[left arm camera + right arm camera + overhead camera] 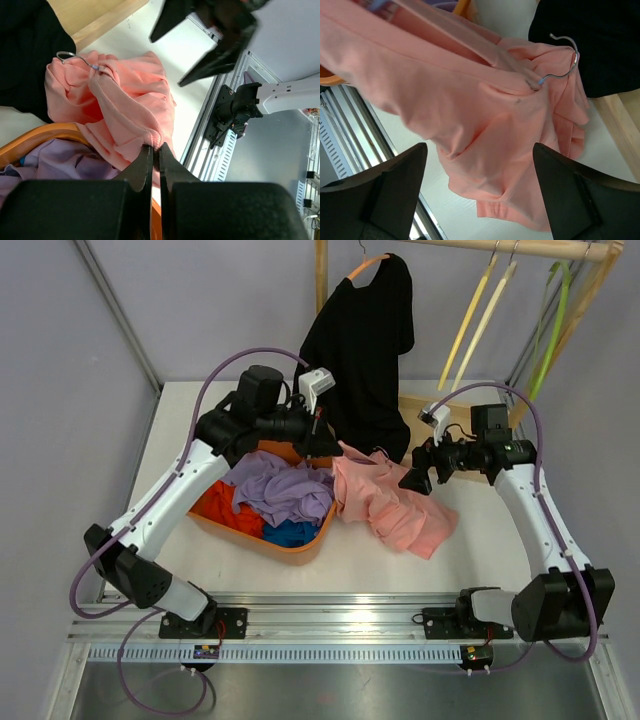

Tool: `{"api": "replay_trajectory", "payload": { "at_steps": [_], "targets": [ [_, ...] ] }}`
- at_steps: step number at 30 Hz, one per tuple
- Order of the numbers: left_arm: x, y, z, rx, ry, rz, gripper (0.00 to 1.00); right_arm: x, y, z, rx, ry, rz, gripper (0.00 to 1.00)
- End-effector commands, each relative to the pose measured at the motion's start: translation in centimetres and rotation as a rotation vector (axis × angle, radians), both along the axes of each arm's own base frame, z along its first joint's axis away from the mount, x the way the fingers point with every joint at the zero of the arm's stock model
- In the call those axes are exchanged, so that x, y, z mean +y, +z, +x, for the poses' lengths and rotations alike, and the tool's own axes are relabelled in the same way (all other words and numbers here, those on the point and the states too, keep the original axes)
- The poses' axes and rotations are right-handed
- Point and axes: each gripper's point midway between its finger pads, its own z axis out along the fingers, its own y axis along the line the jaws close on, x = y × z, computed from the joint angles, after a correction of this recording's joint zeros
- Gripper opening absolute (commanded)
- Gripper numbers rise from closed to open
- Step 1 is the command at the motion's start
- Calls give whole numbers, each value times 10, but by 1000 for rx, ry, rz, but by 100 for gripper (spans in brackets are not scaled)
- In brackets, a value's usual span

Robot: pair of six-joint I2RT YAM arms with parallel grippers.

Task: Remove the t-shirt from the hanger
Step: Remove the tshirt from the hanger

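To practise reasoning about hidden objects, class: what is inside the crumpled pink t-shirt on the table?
Only a metal hanger hook shows, poking out of the pink t-shirt. The hanger's body is covered by fabric and cannot be seen.

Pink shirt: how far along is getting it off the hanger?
Done: the shirt lies on the table. In hand: the left gripper pinches its edge; the right gripper hangs open above it. Left: the hook pokes from the collar, so the hanger is still inside and must come out.
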Motion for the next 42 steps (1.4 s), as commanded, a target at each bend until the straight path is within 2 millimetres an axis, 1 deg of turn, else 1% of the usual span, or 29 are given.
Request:
{"api": "replay_trajectory", "payload": {
  "at_steps": [1,2,4,5,6,10,11,12,15,16,18,22,25,26,27,28,29,30,31,32,33,34,36,37,38,39,40,41,42],
  "targets": [
    [6,46,-10,-193,-39,-96,0,3,0,22,-73,36,-1,95],
    [8,50,-14,-209,-41,-105,0,3,-8,25,-58,47,-5,95],
    [8,56,-17,-223,-48,-120,0,1,-17,33,-67,48,-27,95],
    [9,58,-19,-228,-50,-127,0,0,-23,43,-78,41,-37,95],
    [9,59,-20,-227,-52,-130,0,1,-27,47,-79,41,-37,95],
    [7,53,-20,-206,-59,-126,0,10,-44,66,-65,102,-7,96],
    [7,51,-19,-201,-59,-124,0,16,-56,67,-9,137,28,97],
    [7,49,-20,-195,-60,-122,0,20,-51,73,-23,166,39,99],
    [6,45,-17,-187,-54,-117,0,37,-64,75,36,243,79,99],
    [6,45,-17,-186,-53,-116,0,47,-69,70,51,276,77,99],
    [7,46,-16,-194,-47,-117,0,55,-79,71,66,301,77,98],
    [7,49,-16,-201,-45,-120,0,67,-91,83,65,299,74,93],
    [8,49,-16,-200,-42,-118,0,69,-107,85,111,308,77,76],
    [8,49,-16,-202,-43,-117,0,70,-105,85,109,317,82,66],
    [8,47,-16,-200,-43,-111,0,71,-105,84,108,324,85,38],
    [9,48,-17,-202,-41,-109,0,71,-99,82,92,329,86,25],
    [10,48,-17,-205,-38,-104,0,69,-99,78,86,329,84,14],
    [13,44,-16,-200,-28,-87,0,68,-95,76,56,332,78,7],
    [15,44,-16,-200,-16,-78,0,66,-73,75,-35,334,68,0],
    [18,39,-12,-197,13,-56,0,60,-77,69,-49,316,37,0],
    [22,33,-12,-182,31,-33,0,57,-69,67,-89,303,19,0],
    [25,29,-10,-174,50,-17,0,53,-49,60,-150,298,3,0],
    [35,18,-5,-155,110,17,0,44,-40,52,-182,267,-41,0],
    [37,15,-3,-150,127,23,0,40,-22,47,-251,249,-54,0],
    [41,11,0,-148,156,30,0,32,-26,41,-258,222,-89,0],
    [45,8,2,-143,181,29,0,28,-21,37,-294,212,-108,0],
    [47,6,5,-140,202,34,0,23,-3,30,-369,192,-120,0],
    [52,4,10,-141,237,46,0,15,-8,27,-379,157,-163,0],
    [55,2,14,-135,261,53,0,9,-4,25,-408,133,-183,0]
  ]
}}
